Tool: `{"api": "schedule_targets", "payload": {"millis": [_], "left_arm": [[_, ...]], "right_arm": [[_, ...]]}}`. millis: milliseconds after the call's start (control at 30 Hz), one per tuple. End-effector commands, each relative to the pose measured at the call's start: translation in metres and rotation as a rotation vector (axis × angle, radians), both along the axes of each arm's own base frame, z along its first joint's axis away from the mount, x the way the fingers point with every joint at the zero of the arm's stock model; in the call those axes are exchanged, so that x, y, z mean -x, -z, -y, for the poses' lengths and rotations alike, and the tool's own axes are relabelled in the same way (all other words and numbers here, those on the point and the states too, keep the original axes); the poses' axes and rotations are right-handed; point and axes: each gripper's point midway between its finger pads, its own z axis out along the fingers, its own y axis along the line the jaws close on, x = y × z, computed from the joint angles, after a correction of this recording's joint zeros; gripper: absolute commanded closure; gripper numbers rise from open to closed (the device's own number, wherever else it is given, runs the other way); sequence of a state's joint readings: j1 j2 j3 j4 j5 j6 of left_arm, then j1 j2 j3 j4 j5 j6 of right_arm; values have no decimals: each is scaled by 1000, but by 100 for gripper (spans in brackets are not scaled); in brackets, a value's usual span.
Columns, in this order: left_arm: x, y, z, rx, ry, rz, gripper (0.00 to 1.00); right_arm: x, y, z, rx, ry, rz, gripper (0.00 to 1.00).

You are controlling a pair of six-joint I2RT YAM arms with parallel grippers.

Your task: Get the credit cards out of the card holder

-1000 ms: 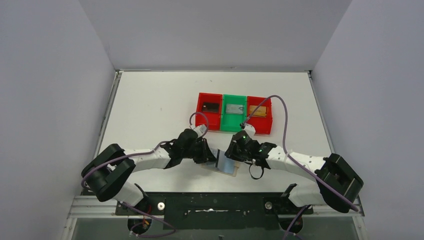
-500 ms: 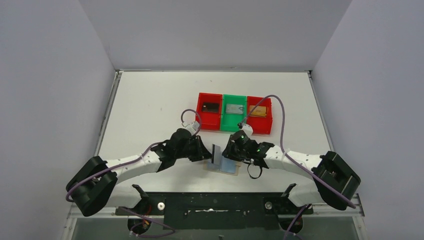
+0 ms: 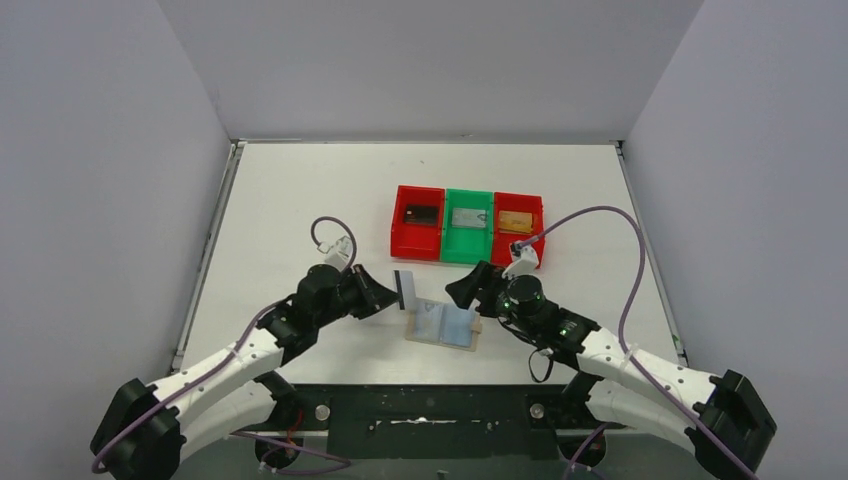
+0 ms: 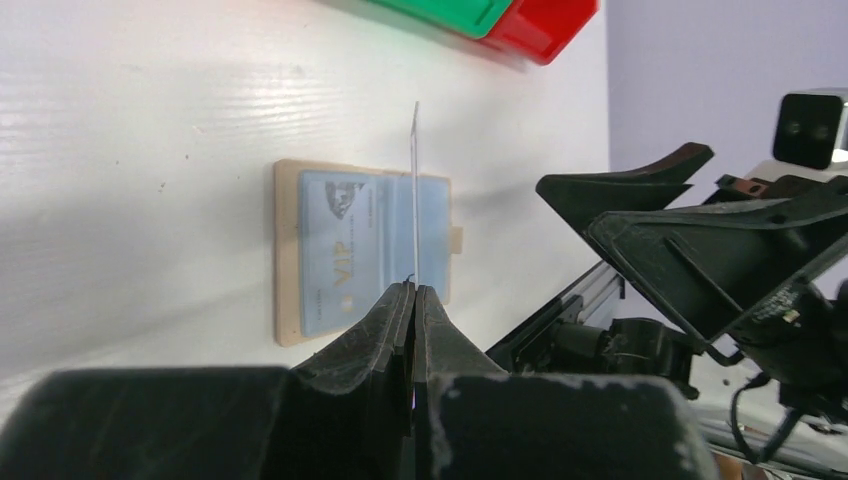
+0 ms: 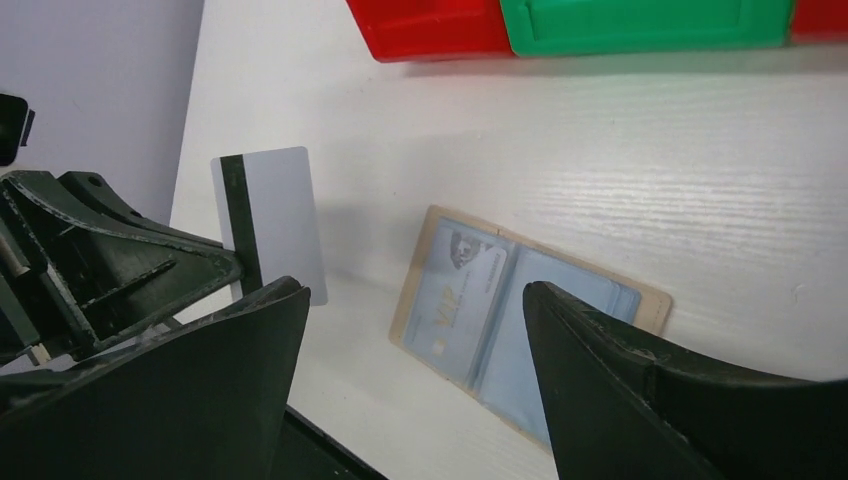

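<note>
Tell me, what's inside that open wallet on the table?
A pale blue card marked VIP sits in one pocket of the wallet. The other pocket looks pale blue too; whether it holds a card, or more hide under the VIP one, cannot be seen.

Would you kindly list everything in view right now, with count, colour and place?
table: 1, white, under everything
left red tray: 1, red, left end of the far row
green tray: 1, green, middle of the row
right red tray: 1, red, right end of the row
tray items: 3, dark, grey, tan, one lying in each tray
card holder: 1, tan with pale blue panels, open flat on the table
VIP card: 1, pale blue, in the holder's panel away from the tab
striped card: 1, white with dark stripe, held off the table
left hand: 1, black, shut on the striped card
right hand: 1, black, open over the holder
</note>
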State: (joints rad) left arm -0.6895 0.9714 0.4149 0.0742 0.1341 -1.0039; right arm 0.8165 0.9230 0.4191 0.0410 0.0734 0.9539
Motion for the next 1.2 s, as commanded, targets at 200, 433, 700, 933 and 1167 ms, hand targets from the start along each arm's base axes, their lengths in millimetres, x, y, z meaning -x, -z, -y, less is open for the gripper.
{"api": "schedule_targets", "payload": {"millis": [200,433,700,933,1167], "left_arm": [[1,-66,-5,223,-27,205,100],[8,-85,3,300,39,265,100],[15,-99,10,327,102,293,100],[19,-109,15,381,134,304,100],[19,-117,15,397,136,314,100]], "right_arm": [[-3,-81,-48,-198,-263,224,15],[5,-97,-88,-301,-447,219,21],[-4,-99,-84,-376,-472,185,28],[9,-108,-95,-459,-600,161,38],[10,-110,-93,-500,-598,165,44]]}}
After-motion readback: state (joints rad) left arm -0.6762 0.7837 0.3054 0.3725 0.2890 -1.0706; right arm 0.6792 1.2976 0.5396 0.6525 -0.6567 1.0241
